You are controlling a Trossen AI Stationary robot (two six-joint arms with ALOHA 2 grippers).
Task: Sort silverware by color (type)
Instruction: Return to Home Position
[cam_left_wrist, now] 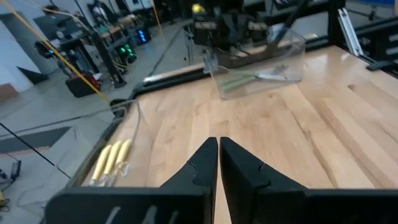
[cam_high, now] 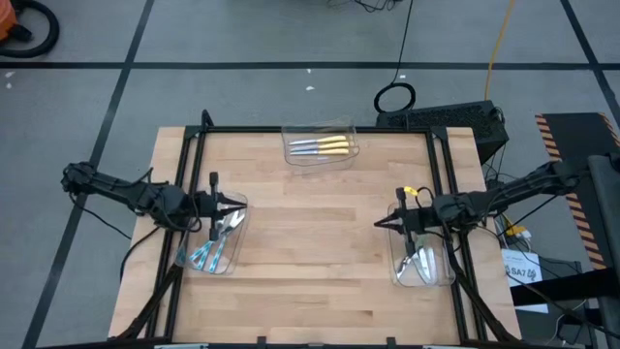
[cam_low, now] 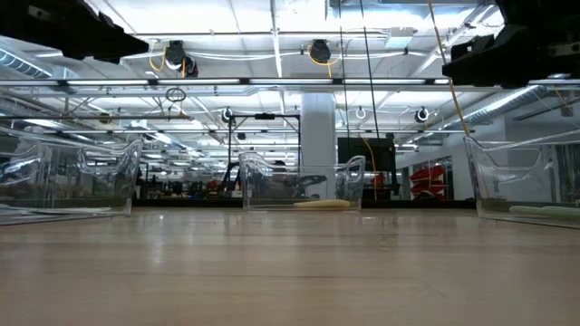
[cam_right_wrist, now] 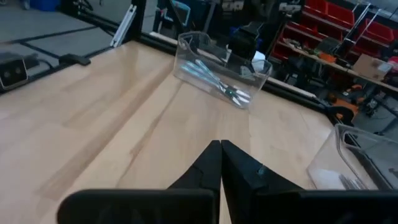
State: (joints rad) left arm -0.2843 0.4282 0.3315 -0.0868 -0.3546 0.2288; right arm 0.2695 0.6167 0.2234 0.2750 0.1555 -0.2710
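Note:
The silverware lies sorted in three clear bins. Three yellow-handled pieces (cam_high: 325, 146) lie in the bin at the far edge, also visible in the left wrist view as yellow handles (cam_left_wrist: 112, 158). Blue-handled pieces (cam_high: 208, 250) lie in the left bin, seen from the right wrist as blue-handled pieces (cam_right_wrist: 217, 84). Green-handled pieces (cam_high: 418, 262) lie in the right bin, seen from the left wrist as green-handled pieces (cam_left_wrist: 249, 78). My left gripper (cam_high: 239, 204) (cam_left_wrist: 219, 148) hovers shut over the left bin's far inner corner. My right gripper (cam_high: 381, 223) (cam_right_wrist: 221, 150) hovers shut just left of the right bin. Neither holds anything.
The three clear bins stand on the wooden table: the far bin (cam_low: 349, 177), the left bin (cam_low: 127, 163) and the right bin (cam_low: 480, 172). A black frame (cam_high: 291, 129) borders the table. Bare wood (cam_high: 315, 252) lies in the middle between the arms.

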